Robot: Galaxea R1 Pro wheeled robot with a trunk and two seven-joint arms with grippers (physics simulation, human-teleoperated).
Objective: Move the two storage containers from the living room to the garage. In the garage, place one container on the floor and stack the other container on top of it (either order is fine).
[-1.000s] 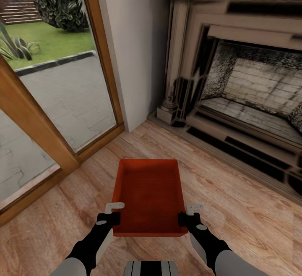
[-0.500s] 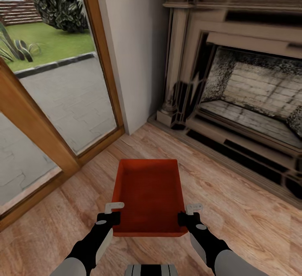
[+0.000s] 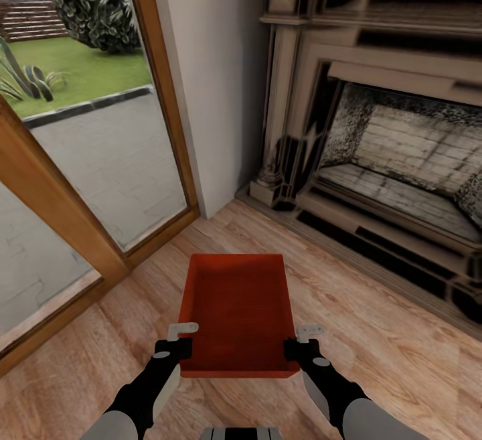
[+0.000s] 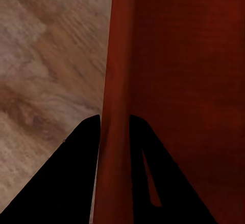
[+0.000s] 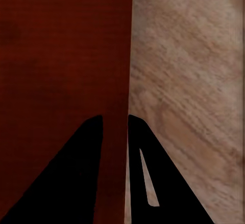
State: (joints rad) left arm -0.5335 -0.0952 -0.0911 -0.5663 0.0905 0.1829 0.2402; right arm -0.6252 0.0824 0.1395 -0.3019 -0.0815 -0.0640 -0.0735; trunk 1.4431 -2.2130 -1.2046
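Head view: living room corner, light wood-plank floor (image 3: 375,346). Red-orange storage bin (image 3: 237,313) sits level between both arms, open top up, nothing inside, long axis pointing toward the pale wall (image 3: 214,78).

Left gripper (image 3: 175,338) clamps the bin's left wall near the closest corner; right gripper (image 3: 302,341) clamps the right wall at the matching spot. Left wrist view: the bin's wall (image 4: 116,132) runs between the two dark fingers (image 4: 71,178), so the gripper is closed on it, floor planks just past the wall. Right wrist view: same setup, wall edge (image 5: 116,147) pinched between the fingers (image 5: 76,173), bin interior on one side, wood floor on the other.

Room relative to the bin: fireplace (image 3: 402,159) with dark surround and pale brick firebox beyond it to the right. Wood-framed glass door (image 3: 87,159) beyond it to the left, showing paving, lawn and a shrub outside. Pale wall section stands between door and fireplace.
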